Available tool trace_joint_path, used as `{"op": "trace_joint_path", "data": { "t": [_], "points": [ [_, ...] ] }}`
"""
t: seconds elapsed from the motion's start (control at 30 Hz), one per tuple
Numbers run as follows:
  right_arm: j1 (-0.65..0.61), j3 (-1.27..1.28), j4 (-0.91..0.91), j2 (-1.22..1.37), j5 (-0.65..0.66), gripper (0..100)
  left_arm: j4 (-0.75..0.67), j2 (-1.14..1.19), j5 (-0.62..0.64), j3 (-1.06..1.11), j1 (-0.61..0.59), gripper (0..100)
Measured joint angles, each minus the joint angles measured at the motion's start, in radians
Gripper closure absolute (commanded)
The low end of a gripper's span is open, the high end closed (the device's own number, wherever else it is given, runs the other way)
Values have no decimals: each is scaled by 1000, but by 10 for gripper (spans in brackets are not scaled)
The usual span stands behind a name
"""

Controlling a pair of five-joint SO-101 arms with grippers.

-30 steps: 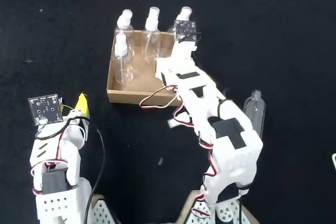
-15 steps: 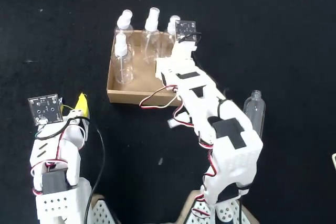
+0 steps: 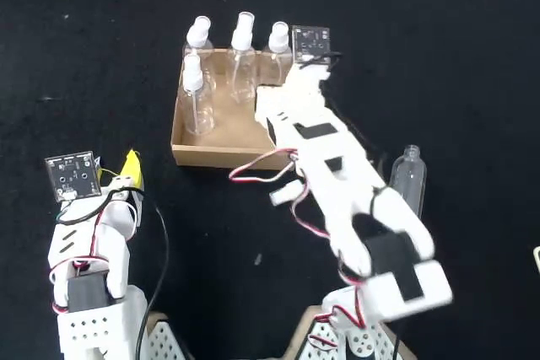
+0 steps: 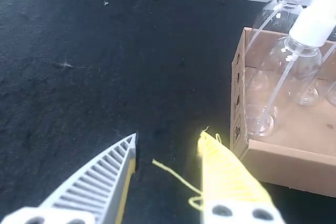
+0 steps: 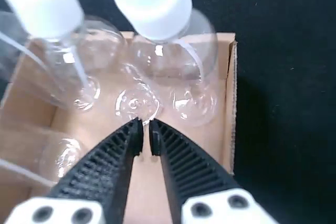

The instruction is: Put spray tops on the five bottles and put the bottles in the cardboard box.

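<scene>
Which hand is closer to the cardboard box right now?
Right. The right hand is over the inside of the cardboard box, beside the capped bottles standing in it. The left hand is outside the box, off its near left corner.

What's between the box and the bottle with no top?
The right arm lies between the box and the topless bottle, as the high view shows.
</scene>
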Motion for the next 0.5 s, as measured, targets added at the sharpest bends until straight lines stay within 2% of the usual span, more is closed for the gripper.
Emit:
{"op": "trace_joint_path", "data": {
  "t": [0.13,0.23,0.4,0.5],
  "points": [
    [48,55,81,-209,28,985,0,0,0,0,2,827],
    [95,55,222,-393,135,966,0,0,0,0,2,827],
    [241,-29,542,-626,333,810,0,0,0,0,2,827],
    [370,-141,753,-654,459,809,0,-2,0,14,2,827]
  ]
}}
